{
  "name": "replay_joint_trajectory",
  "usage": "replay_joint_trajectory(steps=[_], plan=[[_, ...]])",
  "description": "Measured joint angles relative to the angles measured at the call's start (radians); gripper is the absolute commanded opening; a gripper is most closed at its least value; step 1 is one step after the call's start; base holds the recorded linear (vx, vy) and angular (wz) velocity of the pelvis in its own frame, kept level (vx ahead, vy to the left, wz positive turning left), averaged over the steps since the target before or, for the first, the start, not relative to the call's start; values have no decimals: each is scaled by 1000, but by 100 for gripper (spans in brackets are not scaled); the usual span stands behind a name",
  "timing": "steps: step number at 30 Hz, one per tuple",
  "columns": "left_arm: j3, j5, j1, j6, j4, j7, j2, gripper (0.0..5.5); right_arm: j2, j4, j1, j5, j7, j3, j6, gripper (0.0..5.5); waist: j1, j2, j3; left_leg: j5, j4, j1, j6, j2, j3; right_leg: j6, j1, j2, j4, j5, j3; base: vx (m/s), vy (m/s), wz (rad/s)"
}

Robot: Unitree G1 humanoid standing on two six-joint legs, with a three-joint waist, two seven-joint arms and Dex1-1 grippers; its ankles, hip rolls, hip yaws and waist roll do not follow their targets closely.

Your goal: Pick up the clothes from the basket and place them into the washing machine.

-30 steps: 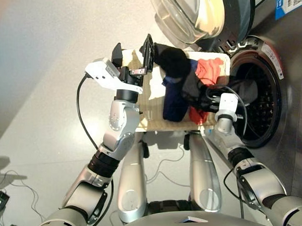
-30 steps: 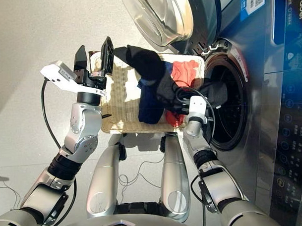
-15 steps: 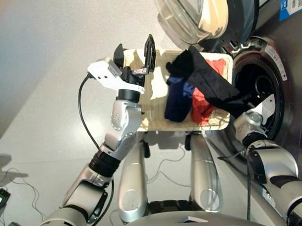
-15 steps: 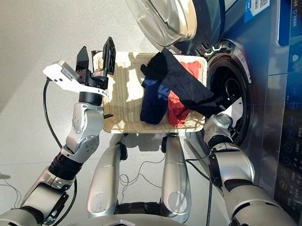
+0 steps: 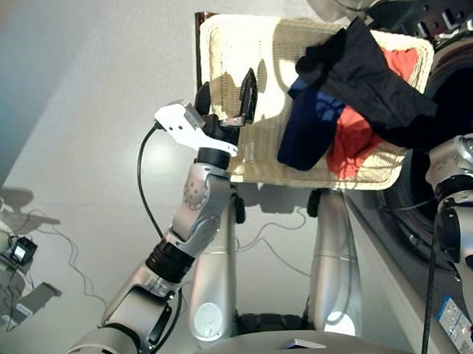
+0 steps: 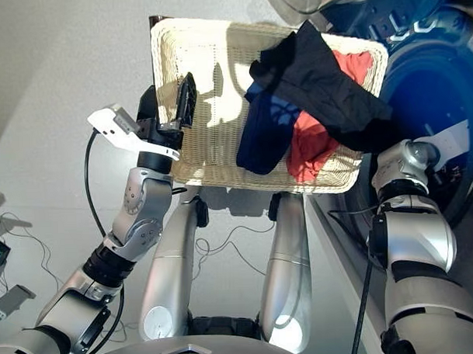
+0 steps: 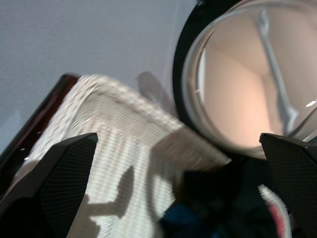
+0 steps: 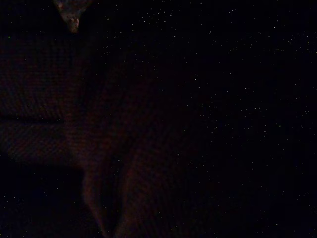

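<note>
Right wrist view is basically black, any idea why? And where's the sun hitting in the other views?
Right wrist view: nearly all dark, only faint cloth-like folds, nothing identifiable. Eye views: hard sunlight across the basket, with the left gripper casting a sharp shadow on the weave. Left wrist view: same shadow on the wicker, door glass soft and blurred.

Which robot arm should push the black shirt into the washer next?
The right arm, probably. The black garment stretches from the basket toward it at the washing machine. The left gripper hangs open and empty over the basket's left edge.
</note>
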Motion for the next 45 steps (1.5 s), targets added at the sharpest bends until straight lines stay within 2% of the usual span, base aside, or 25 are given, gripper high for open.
replay_joint_trajectory(steps=[3,6,10,14,15,21,27,31,37,40,45], plan=[[2,-7,0,0,-2,-3,4,550,-23,-22,-10,0,-4,-1,-5,0,-3,0,0,-2,33,-57,0,3,3,-1,-57,3,25,1,12,0,0,0],[2,-18,-1,0,-2,-6,4,550,-38,-38,-16,9,-33,-18,-47,0,-3,-1,1,-6,53,-87,0,12,3,-4,-80,12,22,11,14,0,0,0],[2,-34,-6,-1,-4,-7,14,550,-76,-36,-45,73,-76,-64,-114,0,-2,-1,1,-11,63,-93,-1,12,6,-9,-82,13,20,16,17,0,0,0],[9,-40,-22,-1,-6,-2,26,550,-102,-36,-73,144,-82,-76,-148,0,-3,-1,1,-16,72,-94,6,13,13,-3,-82,14,21,18,23,0,0,0],[14,-40,-26,-2,-6,-1,26,550,-102,-33,-75,161,-80,-76,-150,550,-3,-1,1,-18,75,-94,5,13,13,-2,-81,14,23,17,23,0,0,0],[21,-46,-43,-5,-6,3,31,550,-47,-56,-56,239,3,-45,-151,550,-10,-2,1,-28,91,-76,10,16,29,6,-61,17,21,22,39,0,0,0],[30,-45,-41,-22,-7,8,2,550,97,-203,17,84,23,57,-148,550,-32,-7,2,-32,86,-51,12,17,30,1,-40,20,16,19,41,0,0,0],[43,-43,-37,-23,-4,20,-16,550,209,-419,140,-54,37,127,-150,550,-46,-16,4,-33,85,-44,12,26,32,-3,-31,31,5,25,42,0,0,0],[78,-23,-15,-22,17,36,-46,550,376,-650,381,-261,112,294,-127,550,-88,-35,3,-44,85,-4,6,35,36,-5,9,38,4,20,43,0,0,0],[79,9,-13,-22,50,36,-52,550,377,-733,455,-326,145,325,-107,550,-98,-45,3,-48,86,12,2,37,41,2,21,41,3,14,48,0,0,0],[90,61,-20,-16,180,43,-58,550,363,-876,498,-432,187,380,-98,550,-115,-68,0,-49,85,27,0,42,43,0,30,48,4,16,53,0,0,0]])
